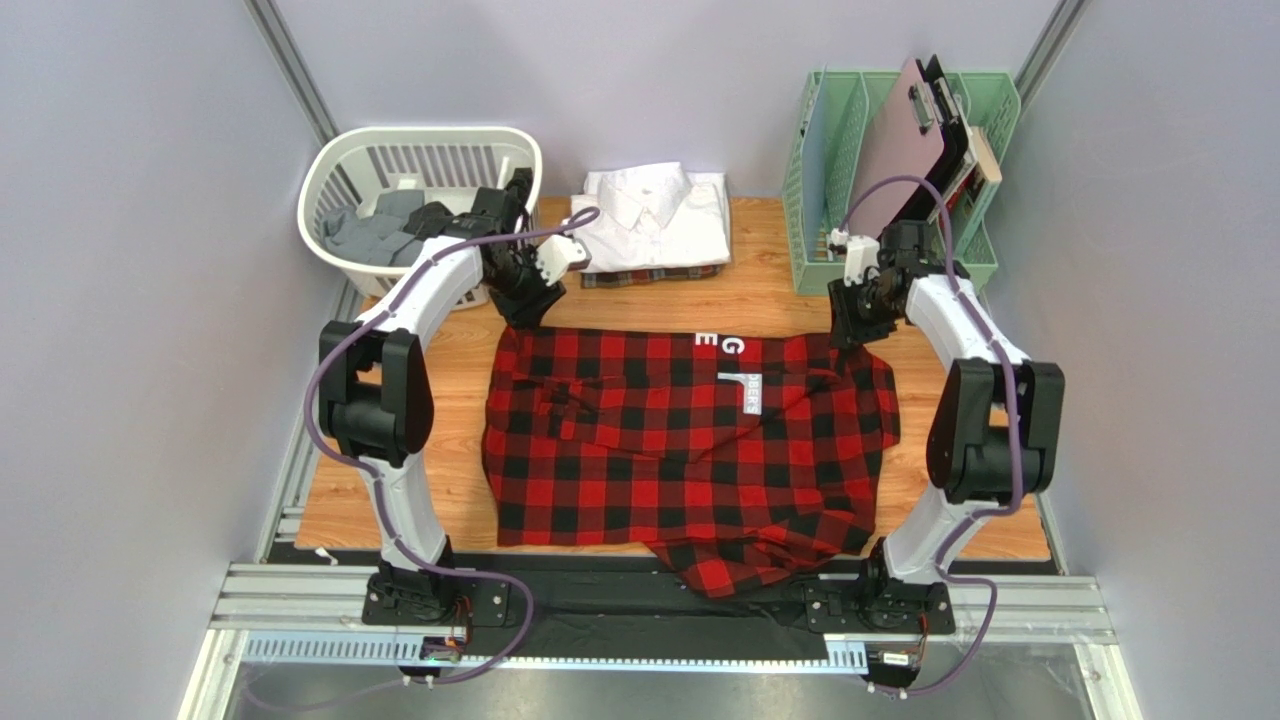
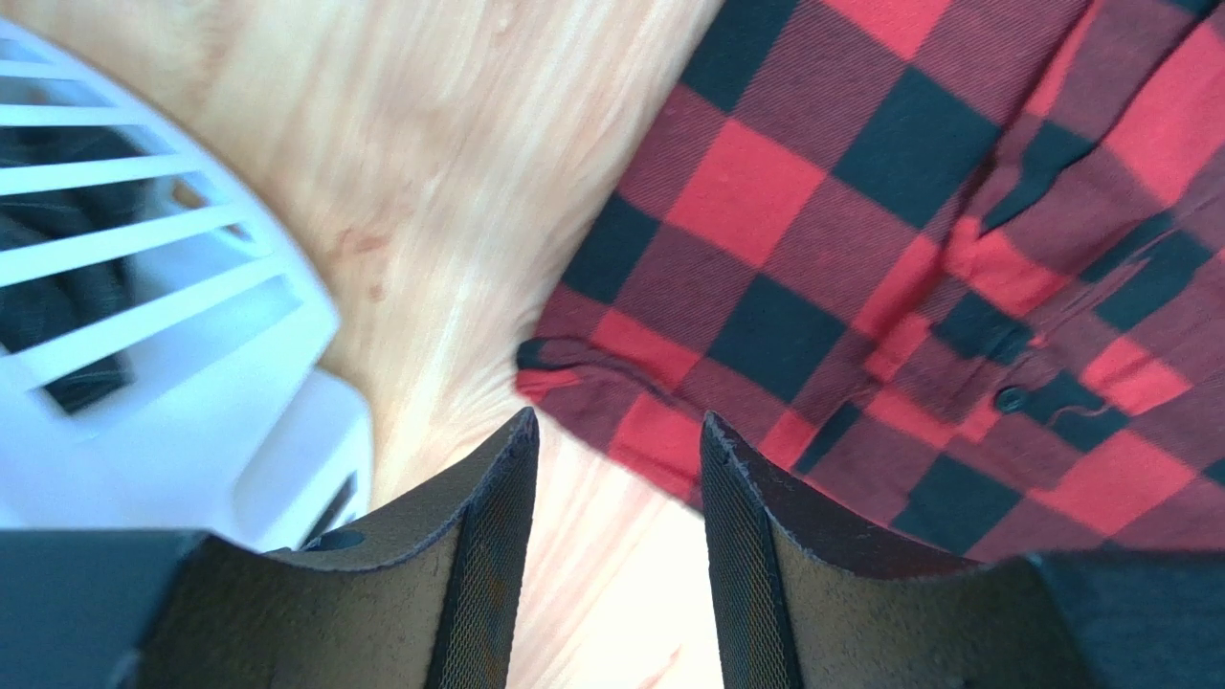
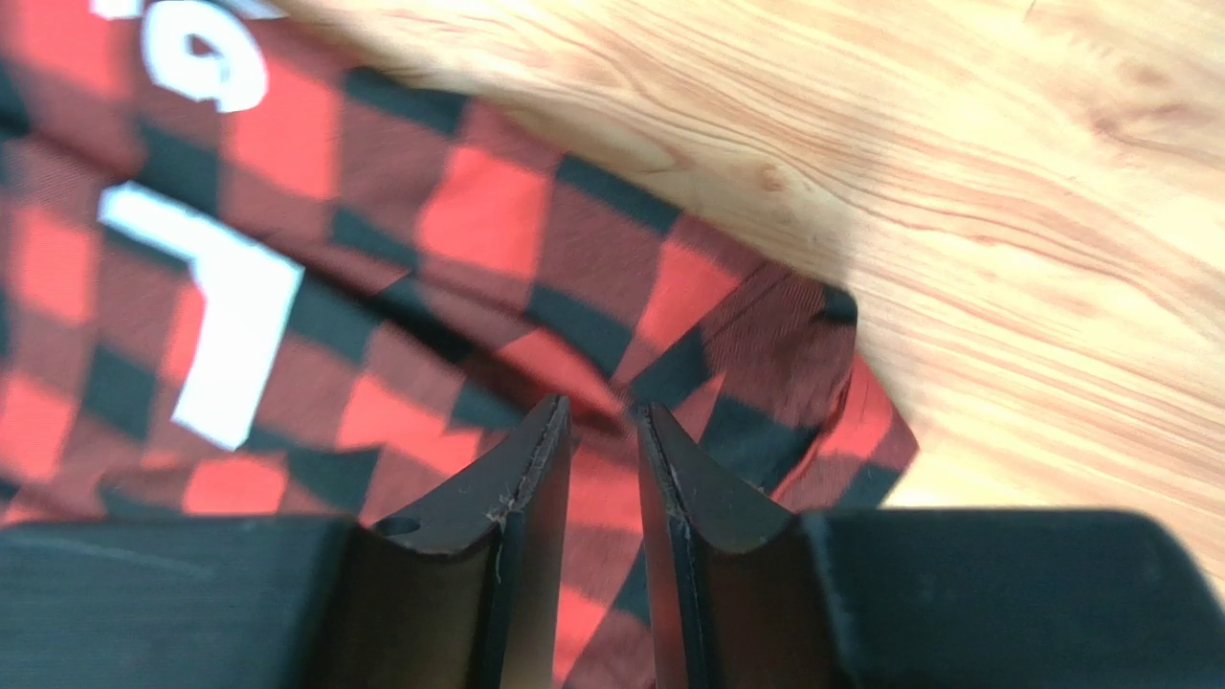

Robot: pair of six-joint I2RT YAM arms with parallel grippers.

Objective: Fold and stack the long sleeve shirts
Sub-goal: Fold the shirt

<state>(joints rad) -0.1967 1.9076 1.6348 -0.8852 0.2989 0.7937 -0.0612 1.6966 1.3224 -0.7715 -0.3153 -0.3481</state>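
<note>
Hovering at 2 corners of the flannel shirt (image 1: 691, 443) on the bench (image 1: 781, 300): our left jaws half-open, empty, cloth just ahead; right jaws nearly shut above cloth, grip we cannot tell. Missing the left corner would skew the fold.

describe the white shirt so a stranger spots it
On the table's far edge, between the white basket and green rack, lies the white shirt. It is folded and plain, unlike the plaid shirt beneath and the red checked shirt spread nearer.
</note>
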